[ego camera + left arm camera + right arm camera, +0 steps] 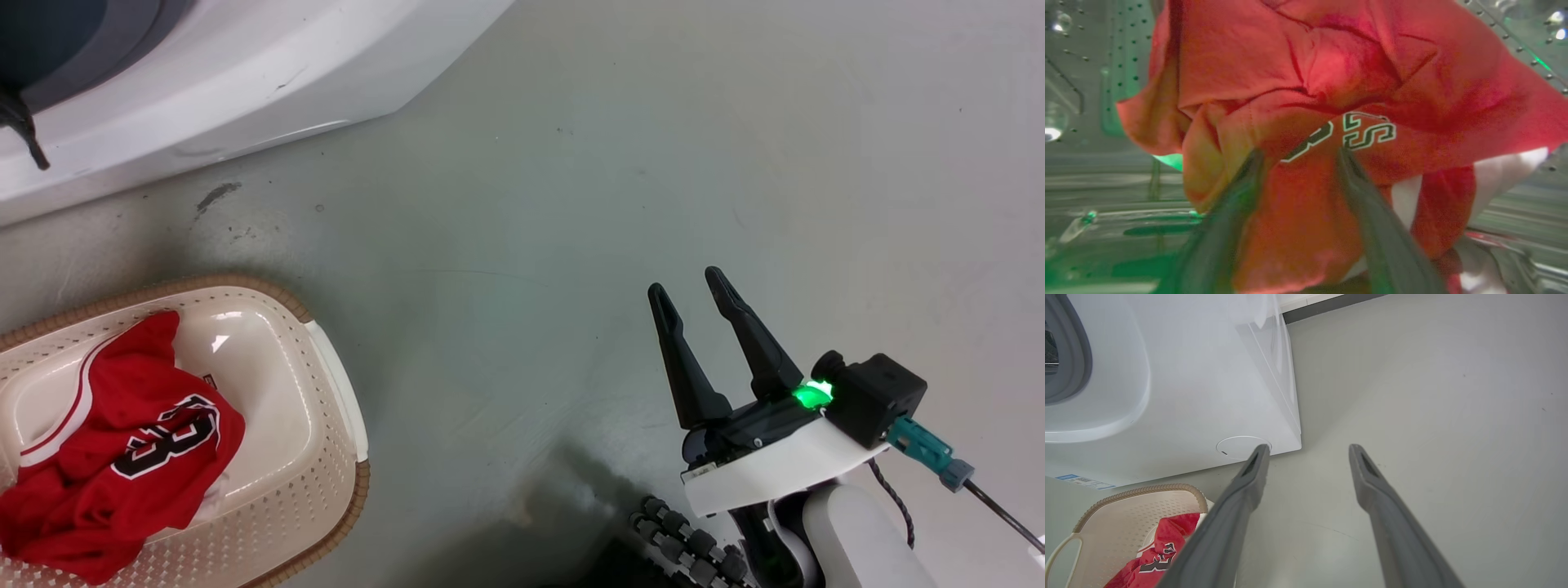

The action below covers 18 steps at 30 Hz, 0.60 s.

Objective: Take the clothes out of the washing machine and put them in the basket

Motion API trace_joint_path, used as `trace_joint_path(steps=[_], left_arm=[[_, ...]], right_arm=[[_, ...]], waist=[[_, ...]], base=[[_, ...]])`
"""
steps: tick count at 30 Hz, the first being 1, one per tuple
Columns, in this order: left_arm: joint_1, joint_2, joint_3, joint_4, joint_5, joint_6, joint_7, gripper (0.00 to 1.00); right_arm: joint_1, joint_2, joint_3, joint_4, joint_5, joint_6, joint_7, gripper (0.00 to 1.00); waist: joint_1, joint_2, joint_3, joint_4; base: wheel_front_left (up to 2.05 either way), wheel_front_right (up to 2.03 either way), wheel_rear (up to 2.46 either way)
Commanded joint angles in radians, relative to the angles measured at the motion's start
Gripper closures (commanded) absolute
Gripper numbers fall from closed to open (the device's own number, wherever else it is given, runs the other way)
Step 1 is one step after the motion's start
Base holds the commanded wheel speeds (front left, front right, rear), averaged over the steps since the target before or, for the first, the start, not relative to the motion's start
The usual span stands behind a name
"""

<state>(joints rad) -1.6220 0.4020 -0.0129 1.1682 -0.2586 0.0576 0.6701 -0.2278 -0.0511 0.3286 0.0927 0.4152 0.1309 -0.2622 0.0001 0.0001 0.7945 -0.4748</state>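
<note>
Clothes (1306, 73) in drum (1090, 179), left fingers (1220, 241) apart, basket (322, 474) near washing machine (212, 73)

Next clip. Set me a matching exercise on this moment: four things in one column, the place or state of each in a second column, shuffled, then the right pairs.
Things
1. red jersey in the head view
2. red jersey in the left wrist view
3. right gripper
4. basket

Places and states
A. open, over the floor
B. on the floor beside the washing machine
C. inside the steel drum
D. lying in the basket

Pairs: 1-D, 2-C, 3-A, 4-B
</note>
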Motion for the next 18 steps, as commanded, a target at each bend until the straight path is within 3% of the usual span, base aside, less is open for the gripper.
trace_joint_path(steps=[1, 7, 18], left_arm=[[0.024, -0.014, -0.006, 0.003, -0.001, 0.004, 0.016, 1.00], [0.057, 0.002, -0.018, -0.078, 0.015, 0.036, -0.089, 1.00], [0.266, -0.036, -0.027, -0.204, 0.015, 0.013, -0.589, 1.00]], right_arm=[[-0.015, 0.002, 0.004, -0.002, 0.011, 0.000, -0.004, 0.00], [-0.024, 0.001, 0.006, 0.007, 0.015, 0.000, -0.004, 0.00], [-0.004, 0.001, -0.052, 0.019, -0.033, 0.000, -0.004, 0.00]], waist=[[-0.0001, -0.0001, -0.003, 0.001], [-0.0001, -0.0001, -0.019, 0.006], [-0.0001, -0.0001, -0.138, 0.077]], base=[[0.00, 0.00, 0.00], [0.00, 0.00, 0.00], [0.00, 0.00, 0.00]])
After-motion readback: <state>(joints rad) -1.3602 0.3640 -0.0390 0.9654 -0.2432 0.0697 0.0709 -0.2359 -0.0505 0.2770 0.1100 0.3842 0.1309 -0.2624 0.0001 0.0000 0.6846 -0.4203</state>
